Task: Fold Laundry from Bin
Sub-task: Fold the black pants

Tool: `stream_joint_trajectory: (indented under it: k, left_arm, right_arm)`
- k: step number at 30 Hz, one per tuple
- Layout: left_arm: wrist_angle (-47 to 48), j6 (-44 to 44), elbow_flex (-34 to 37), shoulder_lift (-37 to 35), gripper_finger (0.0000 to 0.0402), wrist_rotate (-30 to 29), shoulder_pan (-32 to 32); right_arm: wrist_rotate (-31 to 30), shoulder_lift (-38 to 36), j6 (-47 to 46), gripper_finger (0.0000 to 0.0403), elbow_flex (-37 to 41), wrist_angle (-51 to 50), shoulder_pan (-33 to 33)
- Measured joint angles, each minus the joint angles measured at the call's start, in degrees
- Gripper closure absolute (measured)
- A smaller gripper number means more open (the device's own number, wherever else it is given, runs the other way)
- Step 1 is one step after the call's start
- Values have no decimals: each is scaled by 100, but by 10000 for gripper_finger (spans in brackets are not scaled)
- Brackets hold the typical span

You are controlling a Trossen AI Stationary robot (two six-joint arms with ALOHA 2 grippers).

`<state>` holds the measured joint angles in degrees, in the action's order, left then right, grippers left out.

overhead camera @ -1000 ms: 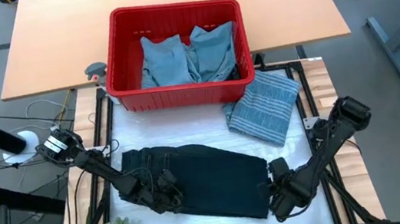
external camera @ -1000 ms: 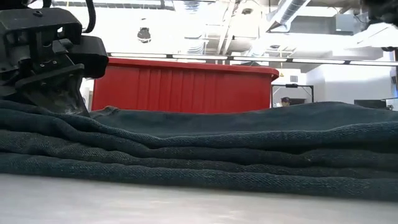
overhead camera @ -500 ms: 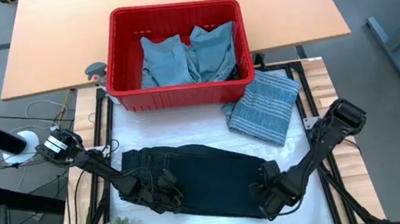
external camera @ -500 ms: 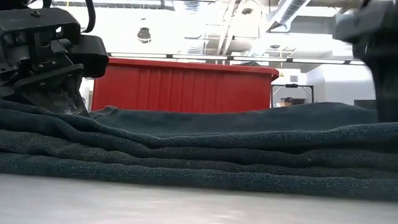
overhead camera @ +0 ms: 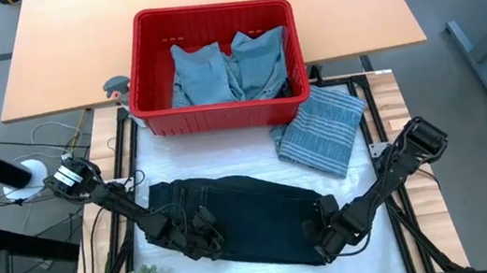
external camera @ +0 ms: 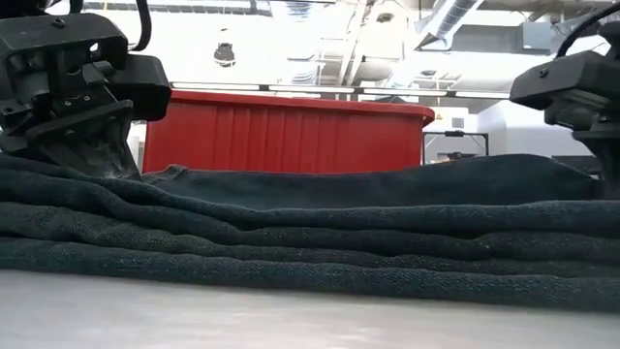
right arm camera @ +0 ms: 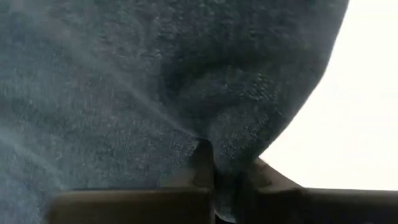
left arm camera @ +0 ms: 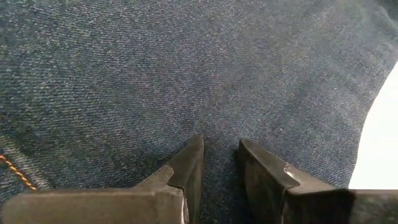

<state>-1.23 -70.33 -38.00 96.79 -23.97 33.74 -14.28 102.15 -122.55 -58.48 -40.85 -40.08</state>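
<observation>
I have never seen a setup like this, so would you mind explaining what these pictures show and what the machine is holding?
This is a robot with two dark arms working at a table; each arm ends in a two-finger hand. One picture looks straight down from above, one looks level across the tabletop, and two come from small cameras on the wrists.

On the table lies a dark denim garment, partly folded. Beside it is a striped grey-blue cloth, and behind both stands a red bin with light blue clothes inside.

The left hand rests on the denim's left part, fingers part open and not yet pinching it. The right hand is at the denim's right edge, its fingers closed on a fold of the fabric, as the right wrist picture shows.
</observation>
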Motion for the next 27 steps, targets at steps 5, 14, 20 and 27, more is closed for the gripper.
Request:
stream_joint_trajectory:
  k: [5, 14, 20, 27]
  left_arm:
    - [-2, 90, 1, 0, 305, 23, -79]
    - [-273, 303, 15, 15, 305, -3, -287]
    - [-627, 588, 17, 17, 305, 183, -647]
    - [-1013, 965, 22, 22, 305, 454, -1065]
  right_arm:
    - [205, -51, 383, 362, 7, -38, 97]
    - [-41, -993, 319, 362, 26, -588, -54]
    - [-115, -1757, 426, 362, 28, -819, -60]
    - [-275, -2515, 1057, 362, 28, -605, 248]
